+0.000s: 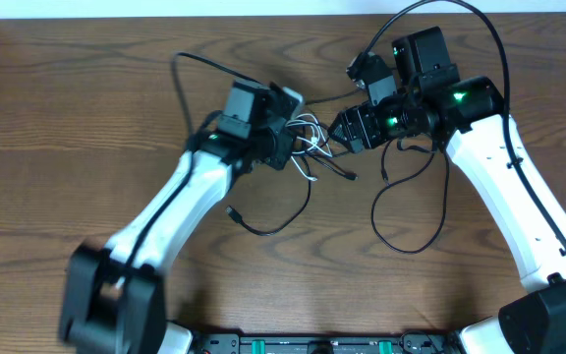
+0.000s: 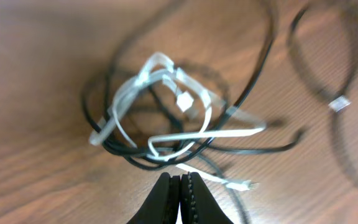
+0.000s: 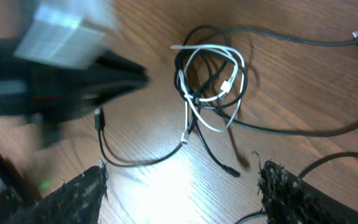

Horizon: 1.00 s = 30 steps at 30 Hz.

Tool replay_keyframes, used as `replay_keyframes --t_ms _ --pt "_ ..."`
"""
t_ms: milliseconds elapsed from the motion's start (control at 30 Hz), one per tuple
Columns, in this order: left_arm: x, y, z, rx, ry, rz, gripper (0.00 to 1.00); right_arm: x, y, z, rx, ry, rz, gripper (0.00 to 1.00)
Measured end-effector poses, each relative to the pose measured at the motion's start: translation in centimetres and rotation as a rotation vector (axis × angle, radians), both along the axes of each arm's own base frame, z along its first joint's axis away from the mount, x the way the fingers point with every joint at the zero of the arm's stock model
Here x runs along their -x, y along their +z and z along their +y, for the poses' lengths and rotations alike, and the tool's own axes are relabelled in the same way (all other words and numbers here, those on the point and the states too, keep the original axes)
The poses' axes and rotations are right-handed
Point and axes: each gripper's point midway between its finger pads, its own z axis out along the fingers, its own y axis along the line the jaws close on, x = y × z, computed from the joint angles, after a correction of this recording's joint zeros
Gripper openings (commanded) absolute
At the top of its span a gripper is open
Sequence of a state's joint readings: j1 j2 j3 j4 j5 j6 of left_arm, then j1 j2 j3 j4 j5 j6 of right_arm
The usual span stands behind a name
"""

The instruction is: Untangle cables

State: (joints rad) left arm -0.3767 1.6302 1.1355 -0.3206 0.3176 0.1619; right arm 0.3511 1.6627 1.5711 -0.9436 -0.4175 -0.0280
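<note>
Now wood-grain table (image 1: pixel 47 147); cables (image 2: pixel 185 101) knotted; L tool (image 2: pixel 178 177) closed, R tool (image 3: pixel 182 168) spread.

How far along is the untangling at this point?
Barely started. The white cable is wound into the black cables in one knot. Nothing is in hand: the left fingers are shut, apparently empty, beside the knot; the right fingers are open near it. All the separating is left.
</note>
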Motion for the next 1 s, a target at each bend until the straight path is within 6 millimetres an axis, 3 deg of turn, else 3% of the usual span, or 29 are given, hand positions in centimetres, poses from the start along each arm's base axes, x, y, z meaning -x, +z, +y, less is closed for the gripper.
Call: replay_keyframes --t_ms 133,233,600,900,1000 --pt "0.9 5.1 0.2 0.075 0.034 -0.075 0.07 -0.9 -0.7 0.3 -0.018 -0.041 0.024 0.74" --pt "1.7 6.6 0.4 0.094 0.040 -0.087 0.08 -1.9 -2.8 0.7 -0.023 -0.083 0.079 0.69" --pt "2.9 5.8 0.9 0.079 0.055 -0.023 0.11 -5.1 -11.4 1.9 -0.033 -0.237 0.269 0.49" --pt "3.1 5.6 1.0 0.073 0.056 -0.009 0.11 -5.5 -17.4 3.0 -0.061 -0.303 0.420 0.33" --pt "3.1 5.5 1.0 0.073 0.056 -0.009 0.11 -5.9 -18.5 3.7 -0.083 -0.309 0.433 0.11"
